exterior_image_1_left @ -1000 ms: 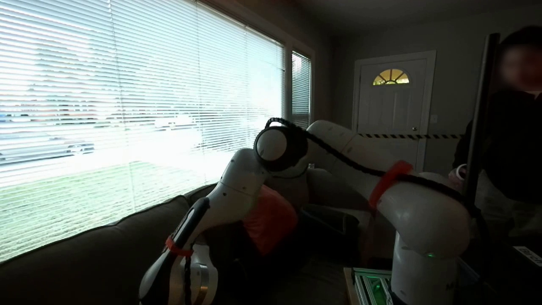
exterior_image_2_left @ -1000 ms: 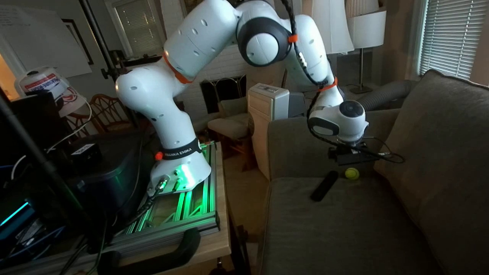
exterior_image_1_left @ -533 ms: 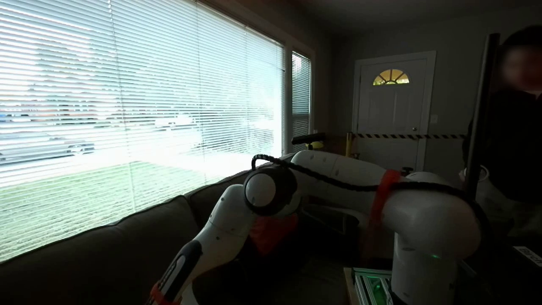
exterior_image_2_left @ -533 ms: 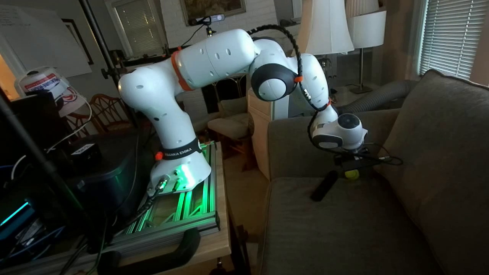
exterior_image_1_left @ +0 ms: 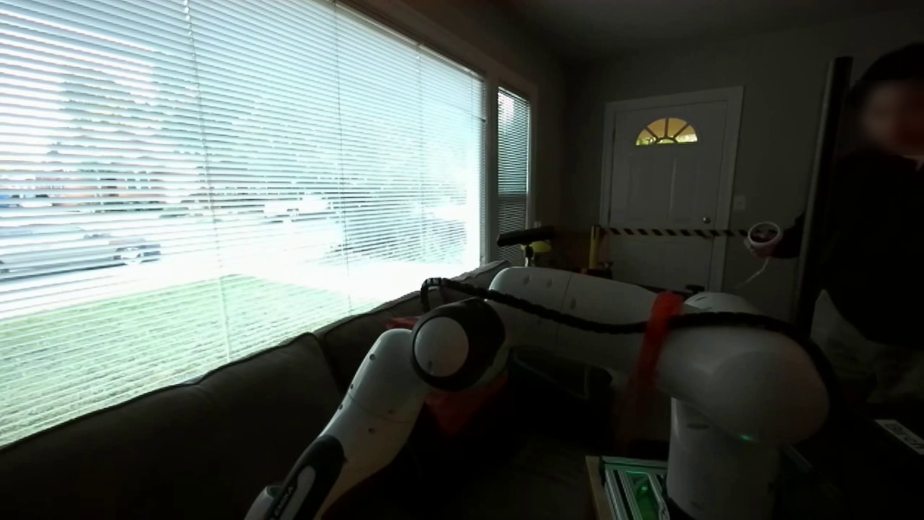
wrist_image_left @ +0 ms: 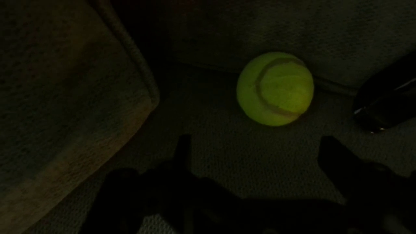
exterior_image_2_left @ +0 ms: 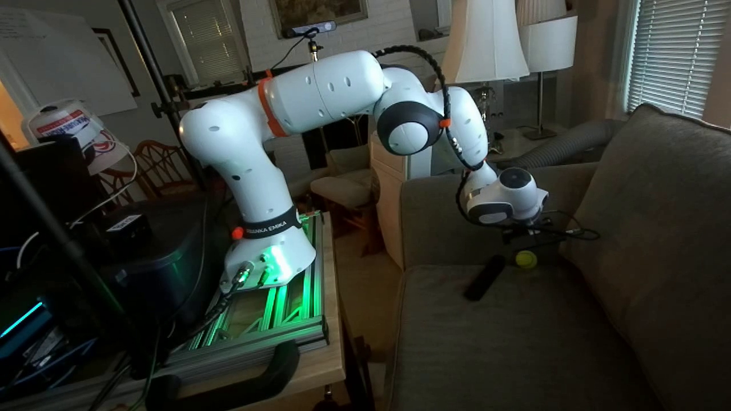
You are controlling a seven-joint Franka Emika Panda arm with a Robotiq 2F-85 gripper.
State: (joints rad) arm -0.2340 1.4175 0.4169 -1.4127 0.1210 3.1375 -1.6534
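While the hand (wrist_image_left: 256, 139) gapes wide and empty, the dimly lit tennis ball (wrist_image_left: 275, 89) seems just below it.

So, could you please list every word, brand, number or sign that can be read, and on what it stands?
"RANKA EMIKA": black band on the robot arm; start unclear.
"Be…", perhaps: white label at the picture's edge; rest unclear.
Too small or blurred: printing on the white container, writing on the white panel, black box's label, lettering farther along the robot arm.
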